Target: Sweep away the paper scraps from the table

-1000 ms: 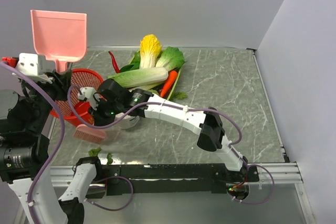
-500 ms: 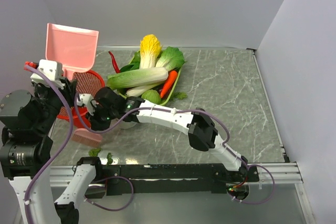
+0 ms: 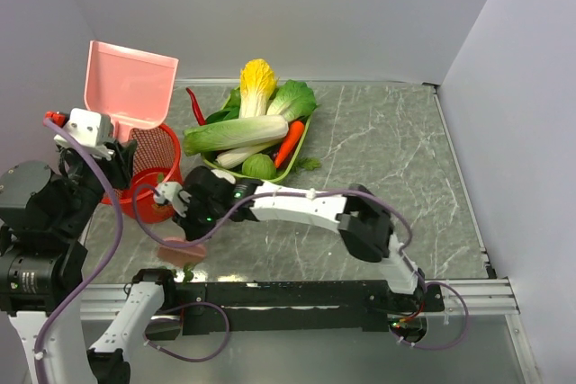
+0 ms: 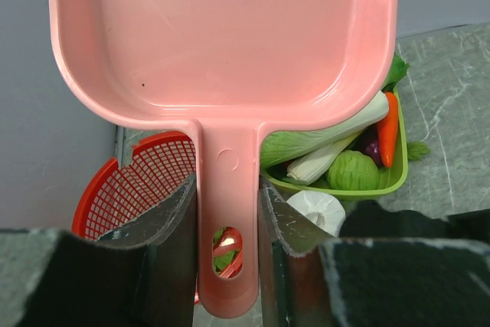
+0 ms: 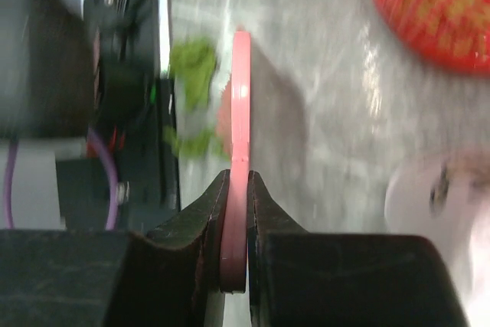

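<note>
Two tools — left gripper (image 4: 226, 198) clamps the pink dustpan (image 4: 222, 36) by its handle, raised above the red basket (image 4: 142, 181), seemingly for tipping; right gripper (image 5: 237, 183) pinches the brush (image 5: 241, 97) low on the tabletop (image 5: 329, 128), beside green paper scraps (image 5: 191, 63), poised to sweep.

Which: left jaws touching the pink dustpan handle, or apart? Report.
Touching. Left wrist view: left jaws pressed flush against both sides of the dustpan handle.

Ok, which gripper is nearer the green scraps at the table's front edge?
Right. The right gripper, holding the brush, sits beside the scraps; the left gripper holds the dustpan up above the red basket.
</note>
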Controlling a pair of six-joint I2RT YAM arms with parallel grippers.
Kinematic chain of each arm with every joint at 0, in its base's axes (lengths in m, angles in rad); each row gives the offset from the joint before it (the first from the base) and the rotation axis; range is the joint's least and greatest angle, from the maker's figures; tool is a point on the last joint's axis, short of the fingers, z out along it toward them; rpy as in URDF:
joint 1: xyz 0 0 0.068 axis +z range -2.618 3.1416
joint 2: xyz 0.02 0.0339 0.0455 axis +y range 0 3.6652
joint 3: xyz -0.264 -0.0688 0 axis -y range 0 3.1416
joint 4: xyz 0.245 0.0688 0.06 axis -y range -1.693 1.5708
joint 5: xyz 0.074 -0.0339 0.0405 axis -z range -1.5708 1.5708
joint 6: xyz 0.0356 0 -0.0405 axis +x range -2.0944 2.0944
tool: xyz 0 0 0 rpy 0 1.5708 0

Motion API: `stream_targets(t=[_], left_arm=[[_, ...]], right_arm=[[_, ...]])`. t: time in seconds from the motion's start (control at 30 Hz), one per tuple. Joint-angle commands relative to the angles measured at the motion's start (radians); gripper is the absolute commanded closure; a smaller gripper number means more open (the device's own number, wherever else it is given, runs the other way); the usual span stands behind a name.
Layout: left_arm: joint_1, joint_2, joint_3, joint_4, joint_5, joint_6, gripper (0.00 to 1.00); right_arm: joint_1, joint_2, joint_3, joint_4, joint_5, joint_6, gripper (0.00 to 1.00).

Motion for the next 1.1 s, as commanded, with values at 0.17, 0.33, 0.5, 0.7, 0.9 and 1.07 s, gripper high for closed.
stream_targets(t=[0.17, 0.33, 0.5, 0.7, 0.9, 1.07], left_arm=[[0.008, 0.007, 0.071, 0.031, 0.057, -0.018, 0.99], [0.023, 0.009, 0.087, 0.031, 0.080, -0.028, 0.99], [0.028, 0.013, 0.096, 0.044, 0.081, -0.033, 0.99], [0.052, 0.009, 0.093, 0.040, 0.103, -0.033, 0.99], [0.060, -0.001, 0.076, 0.031, 0.135, -0.030, 0.99], [0.064, -0.007, 0.071, 0.021, 0.140, -0.025, 0.99]], right_arm=[[0.009, -0.407, -0.403, -0.126, 0.160, -0.235, 1.00], [0.010, -0.449, -0.356, -0.159, 0.169, -0.294, 1.00], [0.018, -0.377, -0.170, -0.145, 0.140, -0.208, 1.00], [0.059, -0.204, 0.037, -0.104, 0.099, -0.084, 1.00], [0.098, -0.043, 0.189, -0.067, 0.044, 0.051, 1.00], [0.108, 0.033, 0.200, -0.074, 0.026, 0.082, 1.00]])
